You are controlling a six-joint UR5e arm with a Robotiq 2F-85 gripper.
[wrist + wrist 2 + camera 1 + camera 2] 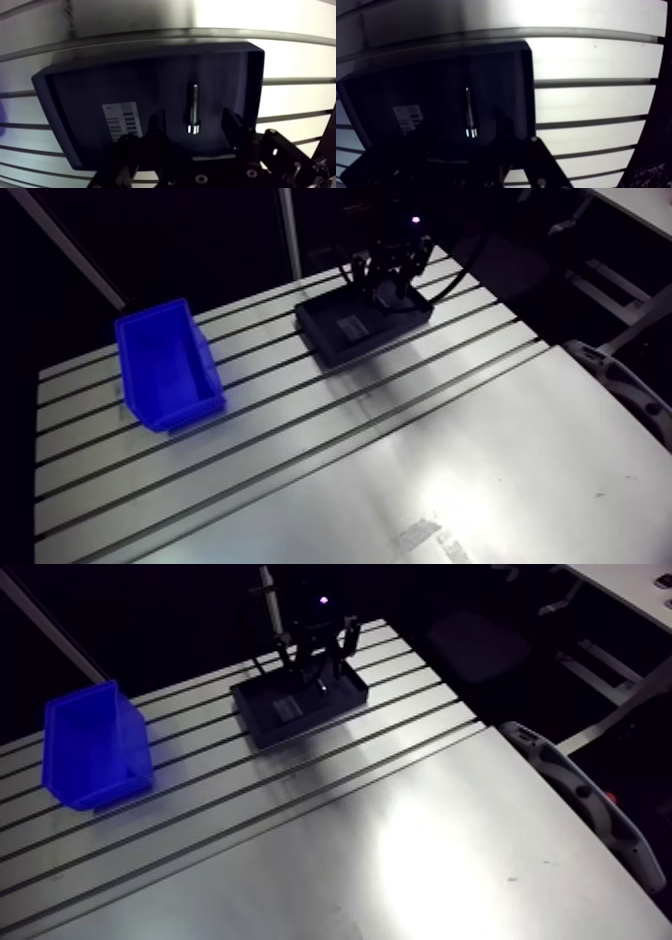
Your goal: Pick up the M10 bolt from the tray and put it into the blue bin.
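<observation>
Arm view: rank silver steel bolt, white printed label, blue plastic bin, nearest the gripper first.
1. Silver steel bolt: inside the open gripper, in the dark tray.
2. White printed label: beside it, on the tray floor.
3. Blue plastic bin: far across the slotted aluminium table.

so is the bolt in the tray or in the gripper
In the tray: the M10 bolt lies flat on its floor, between the fingers of the open gripper, neither touching it.
</observation>
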